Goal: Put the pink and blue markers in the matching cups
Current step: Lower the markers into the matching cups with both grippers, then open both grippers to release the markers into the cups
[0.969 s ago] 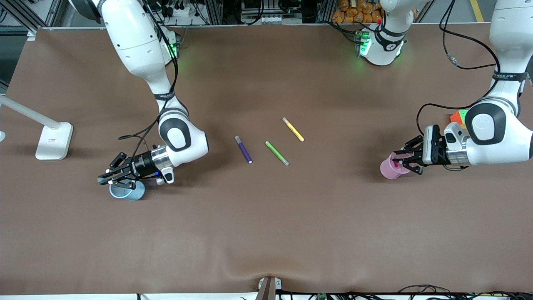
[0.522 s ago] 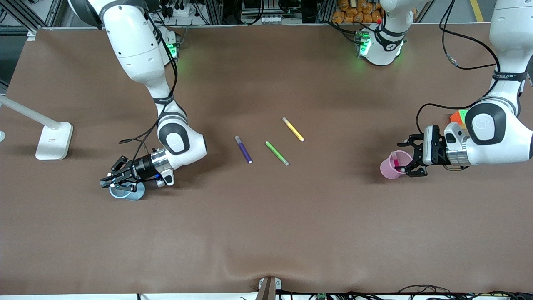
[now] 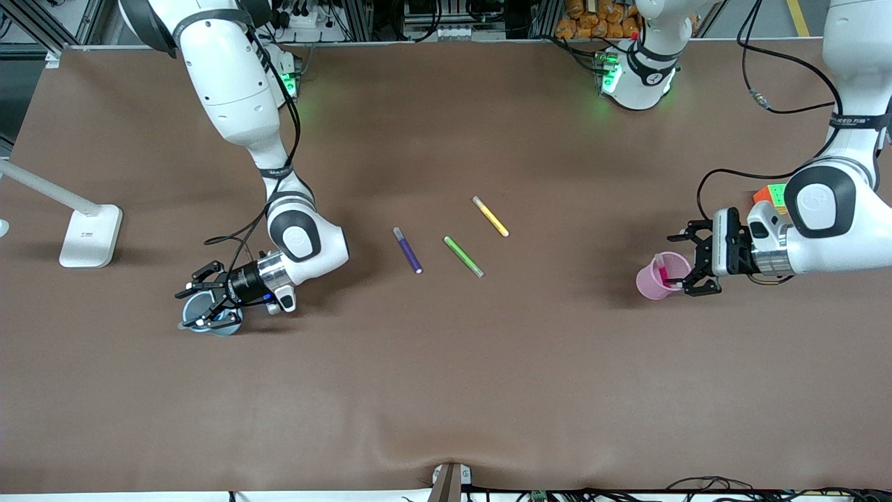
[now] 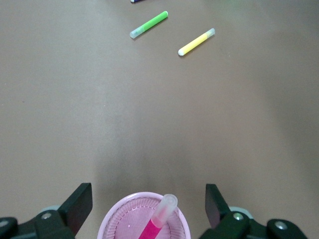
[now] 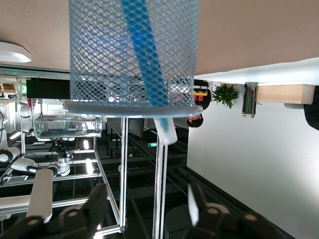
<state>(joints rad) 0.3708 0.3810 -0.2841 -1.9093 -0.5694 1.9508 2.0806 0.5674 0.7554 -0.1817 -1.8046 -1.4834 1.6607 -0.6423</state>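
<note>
Markers standing in matching cups, pink marker (image 4: 158, 220) between wide left tool (image 4: 149, 209), blue marker (image 5: 149, 64) before wide right tool (image 5: 144, 209).

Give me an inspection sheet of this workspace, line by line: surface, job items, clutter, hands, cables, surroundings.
Surface: brown table, flat, with a slight wrinkle at the edge nearest the front camera.
Job's things: pink marker stands in the pink cup at the left arm's end; blue marker stands in the blue cup at the right arm's end.
Clutter: purple marker, green marker and yellow marker lie mid-table, apart from each other.
Hands: left hand open beside the pink cup; right hand open over the blue cup.
Cables: black cables hang along both arms.
Surroundings: white lamp base on the table at the right arm's end; colourful cube near the left arm.
</note>
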